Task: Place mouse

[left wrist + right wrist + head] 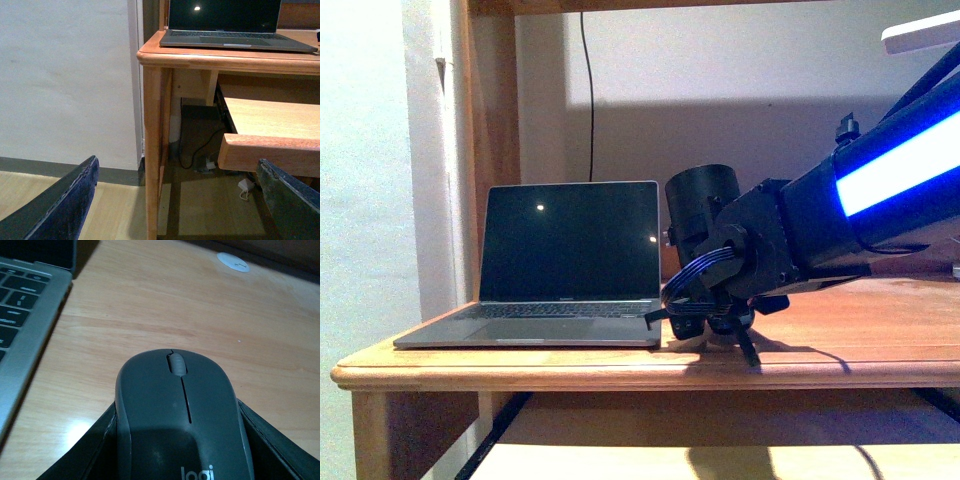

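The mouse point(180, 415), dark grey and domed with a scroll wheel, sits between the two black fingers of my right gripper point(182, 445), which is shut on its sides. It is low over the wooden desk point(150, 305), just beside the laptop point(25, 315). From the front, the right gripper point(715, 325) is down at the desk top next to the laptop's right edge, and the mouse itself is hidden behind it. My left gripper point(177, 200) is open with nothing between its fingers, held back in front of the desk.
The open laptop point(570, 260) stands on the desk's left part point(440, 362). A small flat white disc point(233, 262) lies further back on the desk. A pull-out shelf point(270, 150) juts out under the top, with cables and a white adapter point(245, 186) on the floor.
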You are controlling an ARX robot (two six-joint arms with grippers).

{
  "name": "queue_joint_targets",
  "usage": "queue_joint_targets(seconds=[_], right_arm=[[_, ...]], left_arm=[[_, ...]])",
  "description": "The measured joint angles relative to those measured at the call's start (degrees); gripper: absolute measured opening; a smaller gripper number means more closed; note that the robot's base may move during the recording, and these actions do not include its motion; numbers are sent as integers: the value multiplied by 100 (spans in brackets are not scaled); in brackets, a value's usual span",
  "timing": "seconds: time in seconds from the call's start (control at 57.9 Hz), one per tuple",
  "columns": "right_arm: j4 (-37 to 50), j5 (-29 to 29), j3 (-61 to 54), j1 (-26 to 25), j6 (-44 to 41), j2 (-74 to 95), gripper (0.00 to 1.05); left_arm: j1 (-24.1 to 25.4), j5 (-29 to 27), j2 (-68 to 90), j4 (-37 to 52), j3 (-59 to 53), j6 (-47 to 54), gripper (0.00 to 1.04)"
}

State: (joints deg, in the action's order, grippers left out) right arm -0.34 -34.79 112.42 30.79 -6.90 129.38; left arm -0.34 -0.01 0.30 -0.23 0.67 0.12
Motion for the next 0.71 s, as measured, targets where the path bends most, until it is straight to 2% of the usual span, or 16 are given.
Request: queue_joint_targets(seconds=[0.173, 0.449, 0.587, 0.708], right_arm=[[-35, 9, 68, -144, -74, 92, 58], [332, 466, -376, -190, 2, -162, 99], [754, 953, -1189, -256, 142, -822, 97], [1346, 1679, -2396, -437, 352, -1956, 97]], left_arm=[[0, 0, 0, 0, 0, 0, 97], [0, 0, 0, 0, 0, 0, 97], [0, 0, 0, 0, 0, 0, 97], [0, 0, 0, 0, 0, 0, 97]])
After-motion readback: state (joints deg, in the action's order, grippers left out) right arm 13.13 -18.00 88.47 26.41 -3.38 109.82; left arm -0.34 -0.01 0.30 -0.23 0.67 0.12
